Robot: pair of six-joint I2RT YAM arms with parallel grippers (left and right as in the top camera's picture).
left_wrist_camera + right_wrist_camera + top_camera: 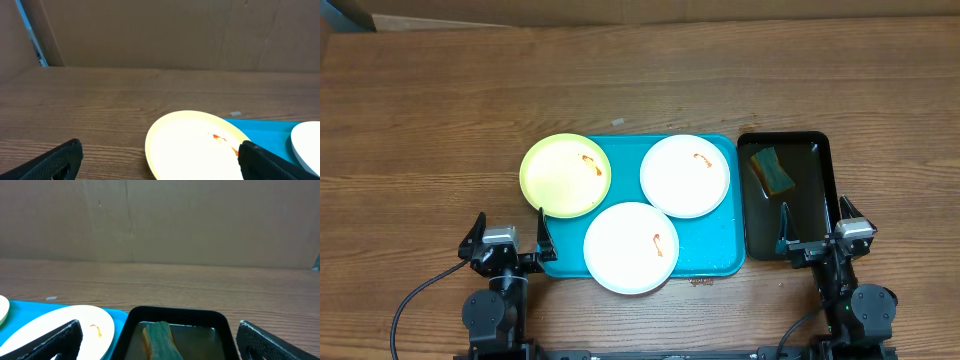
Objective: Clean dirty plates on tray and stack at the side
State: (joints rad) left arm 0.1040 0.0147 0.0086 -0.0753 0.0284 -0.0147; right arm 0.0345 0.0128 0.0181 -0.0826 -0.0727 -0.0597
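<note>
No cleaning looked done yet: yellow-green plate (565, 175) and two white plates (685, 176) (631, 247) lay smeared on the tray (713, 252). Left arm (500, 262) and right arm (840, 262) sat at the tabletop's near edge, jaws apart, empty. Next, probably: the right arm reaching into the black tray (825, 180) for the sponge (772, 171).

Overhead looks straight down at the worktop (440, 110); both low wrist views face forward, sharing the tray (712, 252).
</note>
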